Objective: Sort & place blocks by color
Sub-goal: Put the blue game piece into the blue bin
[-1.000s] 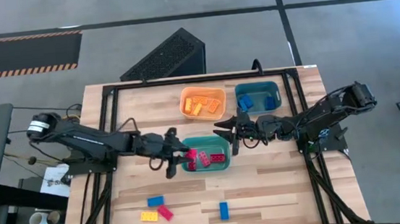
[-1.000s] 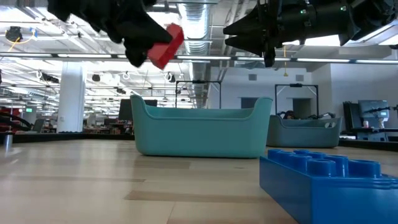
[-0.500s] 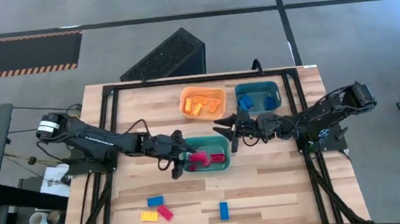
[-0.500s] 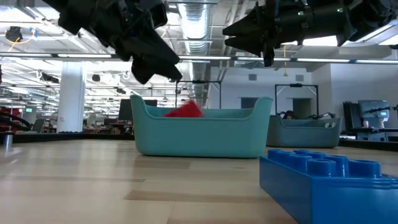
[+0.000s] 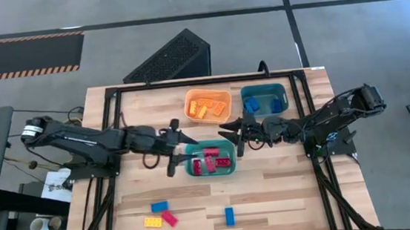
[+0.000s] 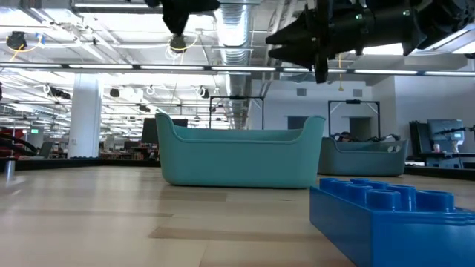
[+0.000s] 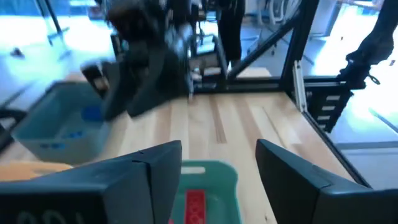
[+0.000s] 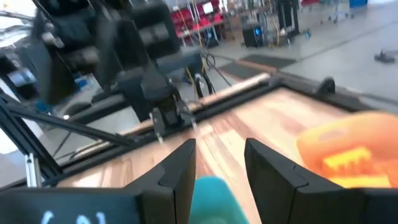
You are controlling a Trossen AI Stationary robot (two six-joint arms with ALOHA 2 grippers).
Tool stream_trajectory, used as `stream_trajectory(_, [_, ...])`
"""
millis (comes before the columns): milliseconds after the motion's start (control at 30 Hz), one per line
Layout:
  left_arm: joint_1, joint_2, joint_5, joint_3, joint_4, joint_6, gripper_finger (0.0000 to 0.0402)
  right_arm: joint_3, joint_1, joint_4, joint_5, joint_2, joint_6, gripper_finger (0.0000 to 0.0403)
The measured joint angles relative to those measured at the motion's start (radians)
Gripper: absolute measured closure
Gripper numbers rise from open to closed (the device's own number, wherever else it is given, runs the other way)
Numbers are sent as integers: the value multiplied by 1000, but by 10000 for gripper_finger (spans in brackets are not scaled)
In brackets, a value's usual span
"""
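Observation:
Several red blocks [image 5: 210,160] lie in the middle teal bin [image 5: 227,172]; one red block [image 7: 195,203] shows in the left wrist view. Yellow blocks [image 5: 206,108] sit in the orange bin [image 5: 190,98], blue ones [image 5: 252,105] in the far blue bin [image 5: 283,92]. On the near table lie a blue block [image 5: 159,206], a yellow one [image 5: 153,221], a red one [image 5: 170,218] and another blue one [image 5: 229,215]. My left gripper [image 5: 184,153] hangs open and empty over the teal bin's left rim. My right gripper [image 5: 232,138] hovers open by that bin's far right corner.
The three bins cluster at the table's middle and far side. A black frame [image 5: 112,116] runs around the table's edges. In the low view a blue block [image 6: 386,215] fills the near right foreground before the teal bin [image 6: 241,157]. Bare wood stretches along the near side.
My left gripper let go of a red block, which dropped into the middle teal bin and now lies among the other red ones. The gripper then rose.

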Motion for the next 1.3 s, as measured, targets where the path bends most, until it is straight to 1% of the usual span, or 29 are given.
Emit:
stream_trajectory(100, [-3, -44, -1, -30, 56, 35, 223, 0, 0, -40, 0, 7, 36, 244])
stream_trajectory(233, [-3, -53, 3, -119, 246, 59, 234, 18, 27, -114, 1, 7, 56, 245])
stream_trajectory(333, [-2, -51, 10, -189, 397, 59, 240, 72, 69, -208, 2, 7, 67, 251])
stream_trajectory(400, [-2, -51, 11, -238, 480, 60, 244, 137, 103, -344, 31, 7, 69, 259])
stream_trajectory(567, [-2, -51, 11, -330, 663, 56, 248, 330, 190, -772, 177, 7, 141, 283])
stream_trajectory(667, [-2, -51, 11, -354, 686, 53, 249, 401, 233, -895, 197, 7, 208, 290])
stream_trajectory(800, [-2, -51, 25, -355, 673, 65, 249, 427, 281, -910, 175, 6, 307, 288])
stream_trajectory(900, [-2, -51, 27, -355, 691, 66, 249, 427, 305, -920, 140, 19, 435, 277])
stream_trajectory(1000, [-2, -52, 48, -355, 692, 72, 249, 424, 326, -878, 105, 37, 518, 252])
stream_trajectory(1067, [-2, -52, 67, -355, 691, 71, 249, 459, 341, -834, 108, 63, 535, 230])
stream_trajectory(1100, [-2, -52, 72, -355, 688, 69, 249, 480, 346, -845, 109, 79, 537, 219])
stream_trajectory(1167, [-2, -52, 73, -355, 686, 60, 249, 529, 355, -929, 106, 119, 540, 197])
stream_trajectory(1233, [-2, -52, 76, -355, 675, 49, 249, 606, 355, -1008, 98, 176, 540, 181])
stream_trajectory(1300, [-2, -52, 80, -355, 676, 44, 249, 684, 352, -1139, 80, 226, 540, 170])
